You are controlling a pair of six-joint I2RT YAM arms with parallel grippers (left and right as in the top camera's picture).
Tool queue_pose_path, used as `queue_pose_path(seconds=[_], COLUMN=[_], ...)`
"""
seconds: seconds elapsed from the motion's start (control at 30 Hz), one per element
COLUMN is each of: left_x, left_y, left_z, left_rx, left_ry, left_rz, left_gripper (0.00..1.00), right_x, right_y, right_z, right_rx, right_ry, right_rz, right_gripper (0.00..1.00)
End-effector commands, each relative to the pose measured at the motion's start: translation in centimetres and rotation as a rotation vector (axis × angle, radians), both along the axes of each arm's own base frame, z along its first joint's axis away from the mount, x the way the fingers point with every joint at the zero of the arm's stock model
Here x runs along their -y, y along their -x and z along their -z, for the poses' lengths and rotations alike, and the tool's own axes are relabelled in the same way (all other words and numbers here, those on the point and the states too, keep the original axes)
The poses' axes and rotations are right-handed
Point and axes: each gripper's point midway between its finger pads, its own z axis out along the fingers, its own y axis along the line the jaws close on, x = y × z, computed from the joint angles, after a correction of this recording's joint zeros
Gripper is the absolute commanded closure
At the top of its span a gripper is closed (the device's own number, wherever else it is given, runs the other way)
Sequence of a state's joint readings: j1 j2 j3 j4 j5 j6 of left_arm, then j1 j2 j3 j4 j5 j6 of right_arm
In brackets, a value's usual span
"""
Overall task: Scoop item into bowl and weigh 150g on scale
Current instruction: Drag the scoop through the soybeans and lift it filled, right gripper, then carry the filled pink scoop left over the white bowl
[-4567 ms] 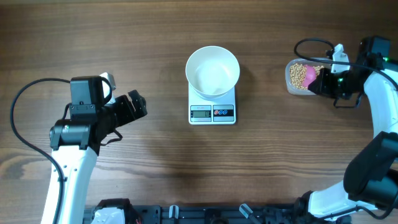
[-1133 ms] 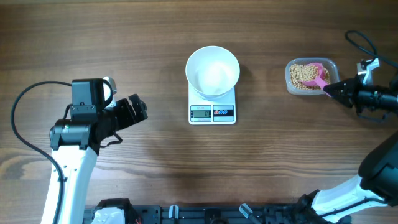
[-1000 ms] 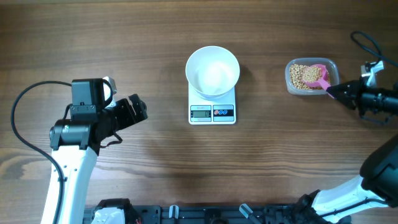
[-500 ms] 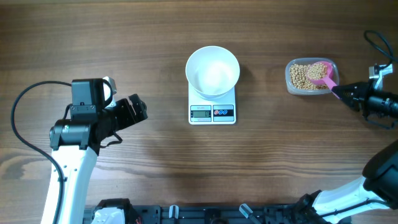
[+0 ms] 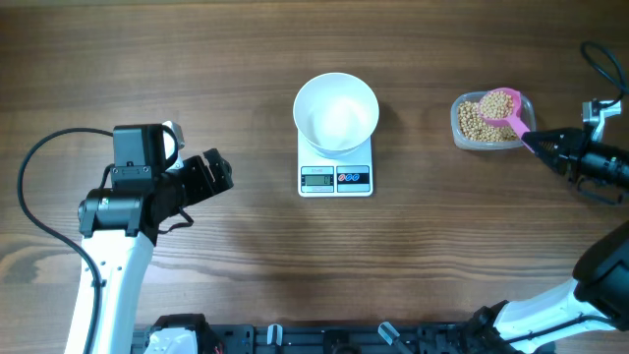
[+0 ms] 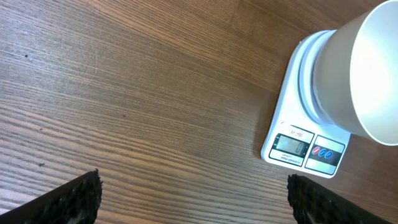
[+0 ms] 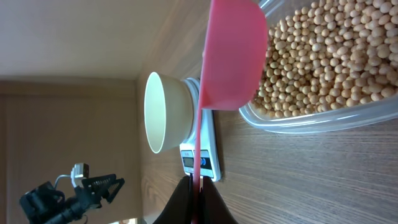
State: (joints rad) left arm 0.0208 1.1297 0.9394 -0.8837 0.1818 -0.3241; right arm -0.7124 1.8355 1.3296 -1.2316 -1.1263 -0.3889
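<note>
The white bowl [image 5: 336, 113] stands on the small white scale [image 5: 336, 178] at the table's middle. Tan beans [image 5: 479, 122] fill a clear plastic container [image 5: 458, 133] at the right. My right gripper [image 5: 543, 146] is shut on the handle of a pink scoop [image 5: 501, 102], whose cup holds beans above the container. In the right wrist view the scoop [image 7: 233, 56] shows its underside over the beans [image 7: 323, 56], with the bowl [image 7: 163, 112] and scale [image 7: 209, 160] beyond my gripper [image 7: 198, 186]. My left gripper [image 5: 218, 171] is open at the left, well clear of the scale [image 6: 303, 147] and bowl [image 6: 367, 74].
Bare wooden table lies between the left arm and the scale, and between the scale and the container [image 7: 292, 121]. A black cable [image 5: 44, 157] loops behind the left arm. The right arm's cable [image 5: 600, 59] runs at the far right edge.
The pink scoop has come up out of the beans with a load in its cup, and the right gripper has drawn slightly to the right. The left arm has not moved.
</note>
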Motion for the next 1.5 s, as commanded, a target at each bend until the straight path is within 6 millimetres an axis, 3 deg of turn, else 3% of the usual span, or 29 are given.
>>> queue_pose_path(seconds=[0.0, 0.83, 1.47], left_x=[0.1, 0.1, 0.1], left_y=[0.1, 0.1, 0.1], left_z=[0.2, 0.2, 0.2], left_rx=[-0.010, -0.009, -0.009], left_ry=[0.014, 0.013, 0.013], left_rz=[-0.005, -0.004, -0.004], left_gripper=[0.00, 0.00, 0.00], right_x=[-0.2, -2.0, -6.4], right_y=[-0.4, 0.7, 1.2], right_z=[-0.3, -2.9, -5.3], right_rx=[0.046, 0.130, 0.155], right_ry=[-0.060, -0.161, -0.225], right_rz=[0.005, -0.024, -0.127], right_gripper=[0.96, 0.96, 0.96])
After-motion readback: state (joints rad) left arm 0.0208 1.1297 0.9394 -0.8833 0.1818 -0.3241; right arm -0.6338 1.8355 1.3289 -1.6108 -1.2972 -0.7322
